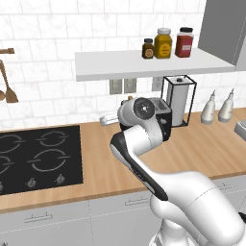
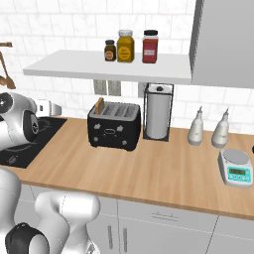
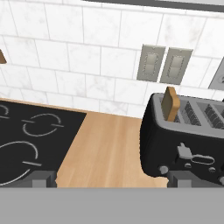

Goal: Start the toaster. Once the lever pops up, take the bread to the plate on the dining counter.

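Note:
The black four-slot toaster (image 2: 114,130) (image 1: 163,116) (image 3: 188,142) stands on the wood wall counter (image 2: 149,168), right of the cooktop. A tan bread (image 2: 99,105) (image 3: 169,103) slice sticks up from its left end slot. A small grey lever (image 3: 185,151) shows on the toaster's front face. My gripper (image 3: 113,179) (image 2: 49,107) (image 1: 108,118) hovers left of the toaster, above the counter beside the cooktop, apart from it. It is open with nothing between its fingers. The plate and the dining counter are out of view.
A black cooktop (image 1: 38,153) (image 3: 30,140) lies left of the toaster. A paper towel holder (image 2: 158,116), two spray bottles (image 2: 198,126) and a kitchen scale (image 2: 235,167) stand to its right. A shelf (image 2: 99,67) with jars hangs overhead. Wall outlets (image 3: 151,63) sit behind.

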